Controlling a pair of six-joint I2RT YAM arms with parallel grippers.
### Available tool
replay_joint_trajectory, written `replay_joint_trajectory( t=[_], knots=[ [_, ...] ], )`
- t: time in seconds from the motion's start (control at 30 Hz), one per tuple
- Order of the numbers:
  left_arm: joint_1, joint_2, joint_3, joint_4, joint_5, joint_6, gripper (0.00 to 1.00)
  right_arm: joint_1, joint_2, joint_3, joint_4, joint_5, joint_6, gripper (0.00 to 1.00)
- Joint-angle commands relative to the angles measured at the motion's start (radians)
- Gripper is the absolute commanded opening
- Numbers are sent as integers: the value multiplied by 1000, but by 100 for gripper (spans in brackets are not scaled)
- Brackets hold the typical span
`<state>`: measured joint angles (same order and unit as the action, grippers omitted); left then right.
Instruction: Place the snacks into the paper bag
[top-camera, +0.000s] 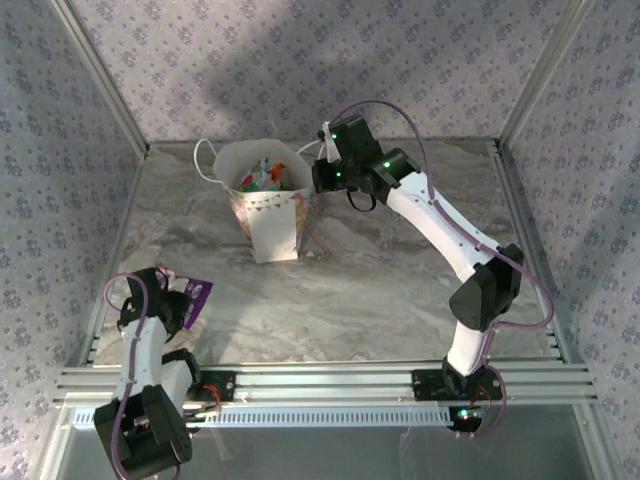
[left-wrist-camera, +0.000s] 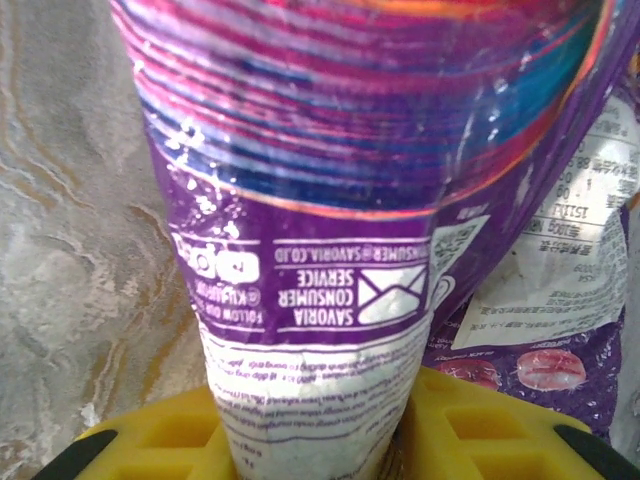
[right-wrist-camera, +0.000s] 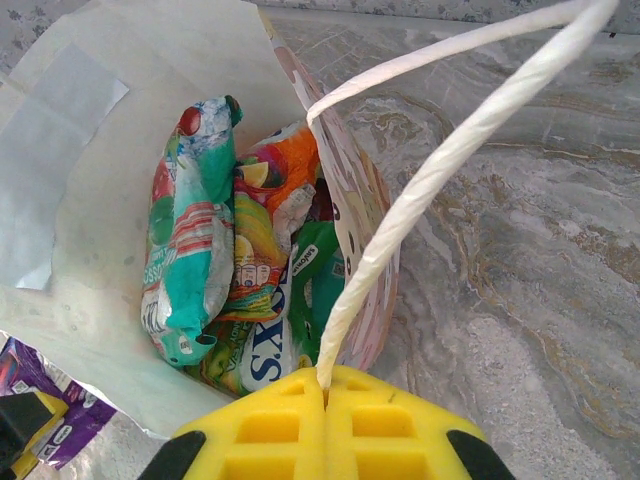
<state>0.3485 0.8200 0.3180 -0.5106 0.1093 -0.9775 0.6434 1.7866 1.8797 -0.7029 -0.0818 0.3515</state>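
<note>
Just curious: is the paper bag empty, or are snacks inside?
Not empty: several packets lie inside the open bag.

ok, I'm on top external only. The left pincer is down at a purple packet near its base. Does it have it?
Observer: Yes. On the left wrist view the purple packet stands up between the yellow fingers of the left pincer, creased narrow where they pinch it.
Operator: Just the one packet there?
Observer: Yes, just the one.
Operator: And the right arm, up at the bag?
Observer: The right pincer is shut on the white cord handle of the paper bag.
</note>
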Motion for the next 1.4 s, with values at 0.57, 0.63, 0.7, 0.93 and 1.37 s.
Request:
replay_joint_trajectory(
  t=[0.57, 0.63, 0.7, 0.93, 1.37],
  knots=[
    [-163, -134, 70, -232, -71, 71, 11, -8, -23, 15, -37, 20, 4, 0],
    [-188, -132, 69, -230, -78, 65, 8, -9, -23, 16, -40, 23, 2, 0],
    [-209, -124, 69, -224, -85, 68, 7, -10, -23, 19, -46, 24, -2, 0],
    [-296, -88, 121, -223, -138, 90, 3, -13, -14, 26, -58, 25, -8, 0],
    [-500, 72, 312, -313, -321, 117, 0, -25, -3, 33, -58, 13, -5, 0]
  ],
)
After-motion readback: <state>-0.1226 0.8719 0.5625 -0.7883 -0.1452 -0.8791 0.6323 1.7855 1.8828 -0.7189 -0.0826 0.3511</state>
